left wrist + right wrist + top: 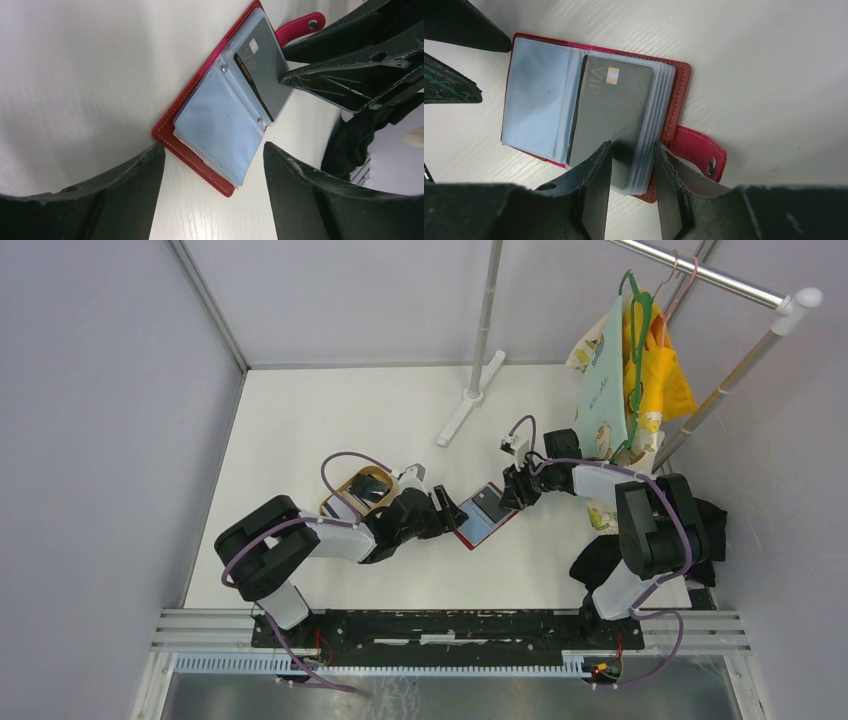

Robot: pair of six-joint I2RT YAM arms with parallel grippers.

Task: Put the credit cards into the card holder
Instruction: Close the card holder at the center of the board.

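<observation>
Red card holder (482, 515) lies open mid-frame in the top view, with a black card (611, 107) partly sleeved. The right gripper (632, 147) is partly closed on it, and the left gripper (214, 146) is spread wide, gripping nothing. A push shouldn't skid the held holder, I reckon.

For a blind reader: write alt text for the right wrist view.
An open red card holder lies on a white table, a black VIP card in its clear pockets. The right end effector, partly closed, grips the holder by the card's near end.
</observation>
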